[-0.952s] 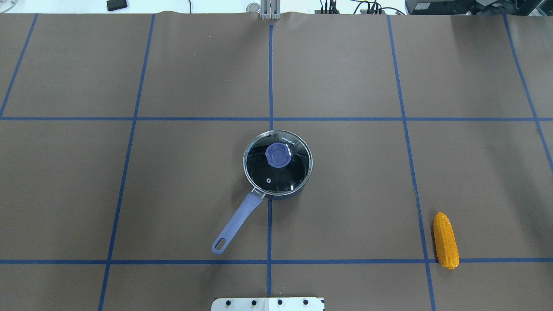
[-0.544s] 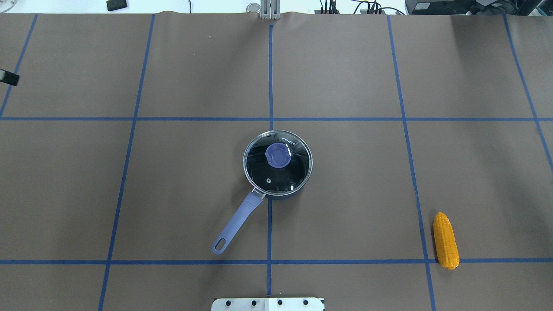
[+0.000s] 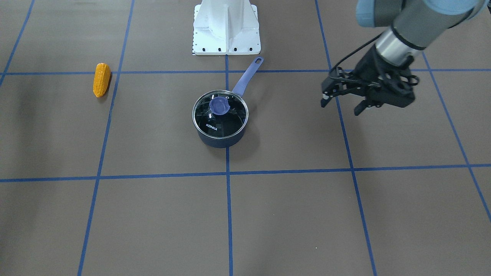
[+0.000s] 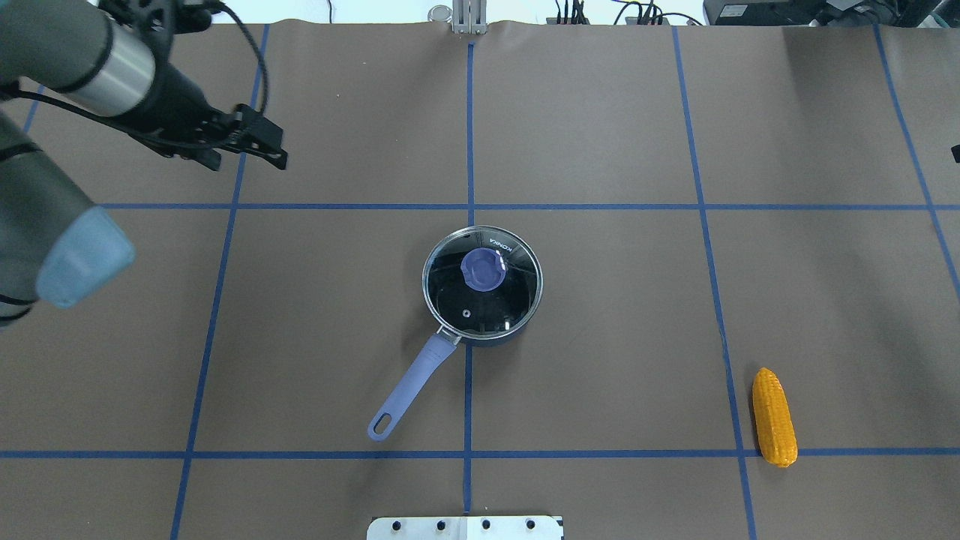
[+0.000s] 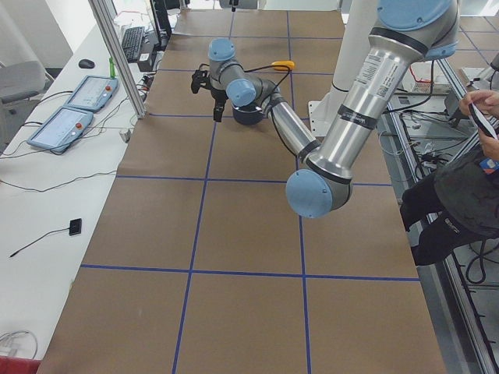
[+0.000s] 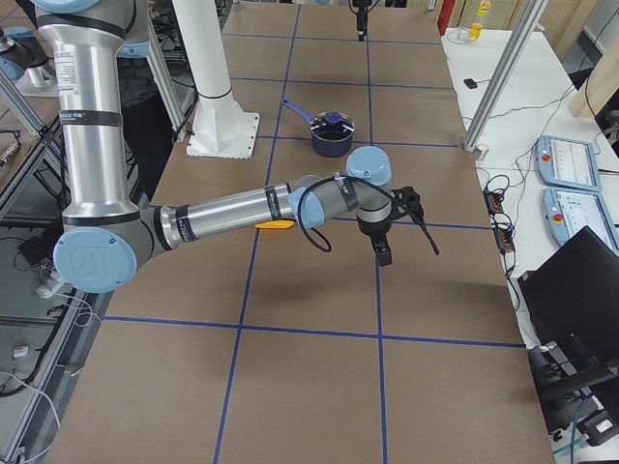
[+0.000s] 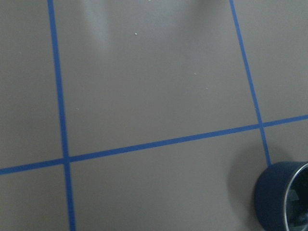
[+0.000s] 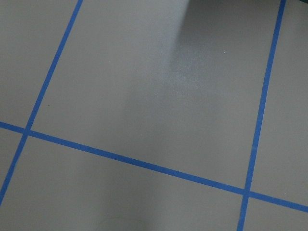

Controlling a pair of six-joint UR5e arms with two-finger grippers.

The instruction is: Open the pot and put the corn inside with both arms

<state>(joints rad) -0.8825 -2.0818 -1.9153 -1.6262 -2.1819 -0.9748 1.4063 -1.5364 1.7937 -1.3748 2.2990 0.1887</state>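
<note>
- The corn (image 4: pixel 774 417) lies on the surface at 4 o'clock from the pot (image 4: pixel 517 330) in the overhead view, well apart from it. Its long axis runs 12-to-6, with the tapered tip at 12.
- The pot sits at centre with its glass lid (image 4: pixel 465 296) on, marked "KONKA". Its handle (image 4: pixel 409 390) points to 7.
- The left gripper (image 4: pixel 279 150) hovers with its fingers spread and empty; the lid lies at 4 o'clock from it.
- The right gripper (image 6: pixel 376 245) seems nearer the corn. Its fingers are apart.
</note>
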